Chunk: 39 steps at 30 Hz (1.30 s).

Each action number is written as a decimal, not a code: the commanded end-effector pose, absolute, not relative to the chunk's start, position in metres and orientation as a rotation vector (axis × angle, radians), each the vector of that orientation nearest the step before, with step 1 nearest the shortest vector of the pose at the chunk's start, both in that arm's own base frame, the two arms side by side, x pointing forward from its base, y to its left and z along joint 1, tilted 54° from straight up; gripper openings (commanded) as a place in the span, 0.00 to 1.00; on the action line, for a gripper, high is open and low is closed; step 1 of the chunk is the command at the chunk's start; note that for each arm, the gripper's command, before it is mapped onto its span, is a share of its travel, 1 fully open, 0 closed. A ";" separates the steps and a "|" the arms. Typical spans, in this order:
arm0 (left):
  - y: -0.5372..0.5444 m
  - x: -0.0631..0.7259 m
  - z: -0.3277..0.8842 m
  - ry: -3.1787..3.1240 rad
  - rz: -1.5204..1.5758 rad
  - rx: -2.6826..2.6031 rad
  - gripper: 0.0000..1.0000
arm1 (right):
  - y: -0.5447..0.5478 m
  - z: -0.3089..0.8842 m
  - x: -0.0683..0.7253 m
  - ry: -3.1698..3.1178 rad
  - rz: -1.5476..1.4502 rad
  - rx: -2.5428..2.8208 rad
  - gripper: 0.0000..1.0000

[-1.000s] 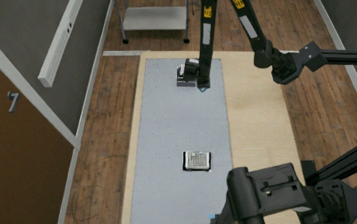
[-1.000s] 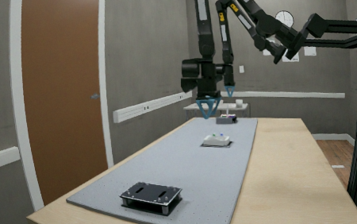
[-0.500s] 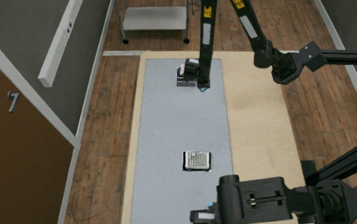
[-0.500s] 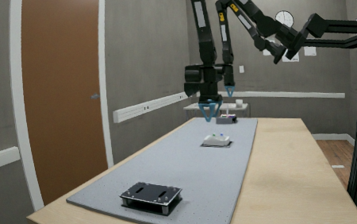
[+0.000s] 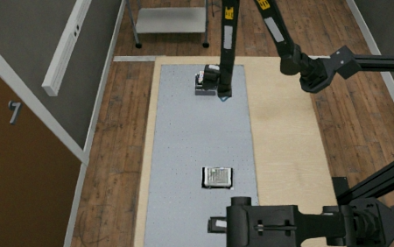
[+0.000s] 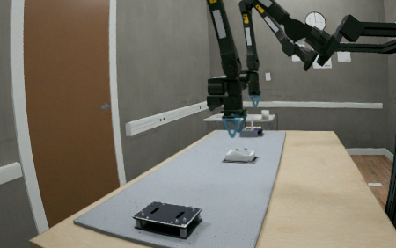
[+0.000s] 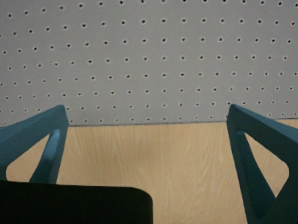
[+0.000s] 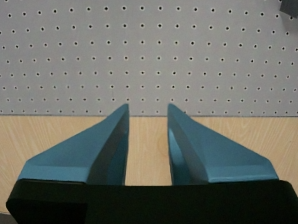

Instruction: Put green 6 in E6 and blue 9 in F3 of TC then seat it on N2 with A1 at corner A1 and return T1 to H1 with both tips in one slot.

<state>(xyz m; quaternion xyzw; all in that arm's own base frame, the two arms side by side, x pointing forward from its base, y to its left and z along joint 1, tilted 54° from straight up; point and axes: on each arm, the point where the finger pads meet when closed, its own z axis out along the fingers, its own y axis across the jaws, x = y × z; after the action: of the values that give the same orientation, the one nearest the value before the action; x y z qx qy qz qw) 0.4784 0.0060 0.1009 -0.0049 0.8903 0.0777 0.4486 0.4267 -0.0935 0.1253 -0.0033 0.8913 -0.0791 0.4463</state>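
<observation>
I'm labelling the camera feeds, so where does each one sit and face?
Top: high over the table, facing down; both arms show, with the right tool.
Exterior: beyond the raised nest, looking along the table; both arms and tools show.
Left wrist: on the left arm, facing down past the left tool.
Right wrist: likewise, past the right tool.
Top and exterior share the white carrier.

Top is looking steeply down from high up; exterior is gazing lengthwise, lower; both wrists are facing mat (image 5: 197, 131) (image 6: 194, 185) (image 7: 150, 60) (image 8: 150, 65) closely.
</observation>
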 end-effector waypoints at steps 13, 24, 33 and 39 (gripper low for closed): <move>-0.045 0.506 0.088 2.201 0.169 -0.023 1.00 | -0.094 0.128 0.427 2.201 -0.194 0.000 0.24; -0.084 0.524 0.077 2.213 0.172 -0.019 1.00 | -0.094 0.128 0.427 2.201 -0.194 0.000 0.24; -0.108 0.536 0.069 2.220 0.176 -0.016 1.00 | -0.094 0.128 0.427 2.201 -0.194 0.000 0.24; -0.129 0.546 0.064 2.221 0.176 -0.015 1.00 | -0.094 0.128 0.427 2.201 -0.194 0.000 0.24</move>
<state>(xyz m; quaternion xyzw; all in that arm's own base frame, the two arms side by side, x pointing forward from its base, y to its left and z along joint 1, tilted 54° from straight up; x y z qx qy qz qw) 0.5425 -0.1179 0.0715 -0.0021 0.8914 0.0753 0.4468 0.4267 -0.0935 0.1253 -0.0033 0.8914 -0.0791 0.4463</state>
